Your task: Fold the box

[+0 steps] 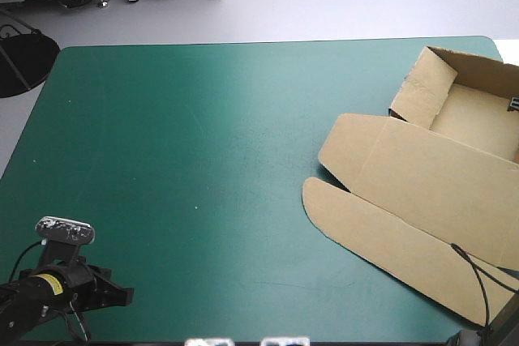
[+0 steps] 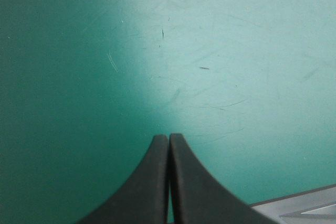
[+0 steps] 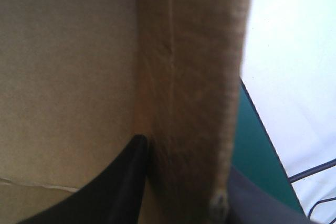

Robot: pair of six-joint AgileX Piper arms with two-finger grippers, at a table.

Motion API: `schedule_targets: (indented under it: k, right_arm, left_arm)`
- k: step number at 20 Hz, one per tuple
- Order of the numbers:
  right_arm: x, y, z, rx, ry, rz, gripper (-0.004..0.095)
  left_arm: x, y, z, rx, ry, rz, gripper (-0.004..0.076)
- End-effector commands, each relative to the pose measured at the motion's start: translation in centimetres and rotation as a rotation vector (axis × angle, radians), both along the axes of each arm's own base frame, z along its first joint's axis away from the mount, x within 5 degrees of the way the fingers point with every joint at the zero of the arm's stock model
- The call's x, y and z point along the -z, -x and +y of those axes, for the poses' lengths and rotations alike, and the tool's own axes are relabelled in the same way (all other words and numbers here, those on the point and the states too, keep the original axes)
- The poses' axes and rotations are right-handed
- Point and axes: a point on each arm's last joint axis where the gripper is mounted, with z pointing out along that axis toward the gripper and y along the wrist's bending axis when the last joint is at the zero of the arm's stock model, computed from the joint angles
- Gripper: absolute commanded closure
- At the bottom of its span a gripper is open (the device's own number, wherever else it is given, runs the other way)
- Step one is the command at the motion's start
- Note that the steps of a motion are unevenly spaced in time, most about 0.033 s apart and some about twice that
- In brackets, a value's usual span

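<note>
The box (image 1: 454, 192) lies on the right side of the table, on the teal-green cover (image 1: 203, 143). It is partly formed.

- Tray (image 1: 474, 115): at the far right corner of the table, open upward. The wall (image 1: 422, 87) on its left side is raised.
- Lid (image 1: 422, 164): flat on the cover, joined to the tray and reaching toward the near edge.
- Flap (image 1: 381, 237): rounded, flat, along the lid's near-left side.

The box runs out of the high view on the right.

Right gripper (image 3: 184, 156): nearly closed on the box. In the right wrist view an upright strip of brown board stands between the two black fingers (image 3: 121, 182), with one finger on each face. A broad brown panel fills the area beside it. On the other side is a narrow band of cover with its edge just beyond.

Left gripper (image 1: 123, 294): at the near left corner of the table, well apart from the box. In the left wrist view its fingers (image 2: 147, 182) meet in a single pointed arch with nothing between them. Only bare cover lies ahead.
</note>
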Motion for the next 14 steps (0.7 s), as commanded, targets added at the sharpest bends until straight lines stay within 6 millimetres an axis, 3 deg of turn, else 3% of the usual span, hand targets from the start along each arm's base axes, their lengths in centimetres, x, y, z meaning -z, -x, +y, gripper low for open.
schedule_targets:
  k: [1,5,8,14]
  right_arm:
    - [-2.9,0.9,0.2,-0.042,0.053,-0.054,0.0477]
    - [-2.9,0.8,0.3,-0.045,0.051,-0.054,0.0470]
    - [-4.2,1.4,0.7,-0.056,0.061,-0.085,0.0471]
    - [-10.4,4.9,3.2,-0.068,0.101,-0.251,0.0472]
  left_arm:
    - [-0.9,-0.3,-0.2,-0.006,0.030,-0.048,0.0733]
    - [-0.9,-0.3,-0.2,-0.006,0.028,-0.050,0.0733]
    - [-0.9,-0.3,-0.2,-0.006,0.028,-0.050,0.0733]
    - [-0.9,-0.3,-0.2,0.007,0.020,-0.053,0.0733]
